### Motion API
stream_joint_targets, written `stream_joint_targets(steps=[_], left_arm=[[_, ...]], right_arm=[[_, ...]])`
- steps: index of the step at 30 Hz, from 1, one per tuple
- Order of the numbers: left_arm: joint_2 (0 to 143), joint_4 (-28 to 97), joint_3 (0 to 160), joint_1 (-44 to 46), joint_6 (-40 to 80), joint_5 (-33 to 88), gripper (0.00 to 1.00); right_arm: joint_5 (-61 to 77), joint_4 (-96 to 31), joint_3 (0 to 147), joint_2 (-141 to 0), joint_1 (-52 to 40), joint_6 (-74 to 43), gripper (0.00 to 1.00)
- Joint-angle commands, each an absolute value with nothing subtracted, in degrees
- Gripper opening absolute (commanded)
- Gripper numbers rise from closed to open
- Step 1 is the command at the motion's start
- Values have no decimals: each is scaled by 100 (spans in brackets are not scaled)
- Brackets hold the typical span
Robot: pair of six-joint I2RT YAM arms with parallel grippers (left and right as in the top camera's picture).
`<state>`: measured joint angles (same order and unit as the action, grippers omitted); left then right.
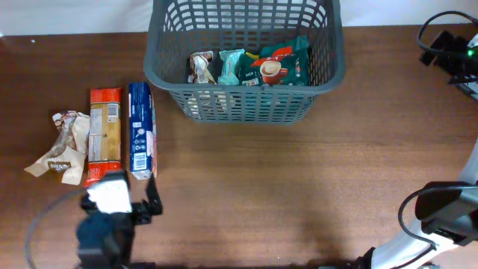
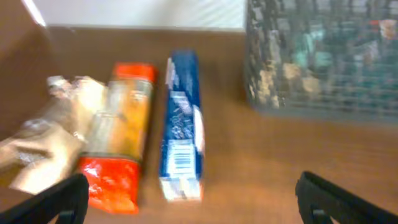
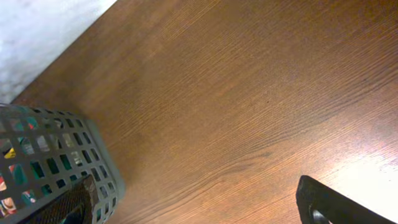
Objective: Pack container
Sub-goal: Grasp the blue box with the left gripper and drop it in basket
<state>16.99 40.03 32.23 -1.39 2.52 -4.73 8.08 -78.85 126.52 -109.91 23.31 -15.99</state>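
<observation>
Looks like a robot lab bench: wooden table [image 1: 299, 172], white backdrop [image 1: 75, 15] along its far edge, cabled robot arms [image 1: 104, 232] at the near corners.

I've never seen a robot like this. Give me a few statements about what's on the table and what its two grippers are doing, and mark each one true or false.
1. The basket already has packets in it. True: a green coffee packet is among them.
2. The blue packet lies in the basket. False: it lies on the table, beside the orange packet.
3. A crumpled packet lies on the table next to the orange packet. True.
4. The left gripper is holding a packet. False: it is open and empty, near the blue packet's end.
5. The right gripper is open, with nothing in it. True.
</observation>
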Motion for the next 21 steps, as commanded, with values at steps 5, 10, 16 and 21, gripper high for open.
stream_joint_targets(steps=[5,10,16,21], left_arm=[[5144,5037,5754,-165,464,-427,99],[6820,5457,6941,-167,351,-429,99],[8178,5478,7105,-502,172,-145,99],[9312,5557,7105,-819,14,235,99]], right_arm=[[840,-7874,12658,-11021,2322,-1542,99],[838,-7874,12658,-11021,2322,-1542,99],[838,-7874,12658,-11021,2322,-1542,99],[840,-7874,12658,-11021,2322,-1542,99]])
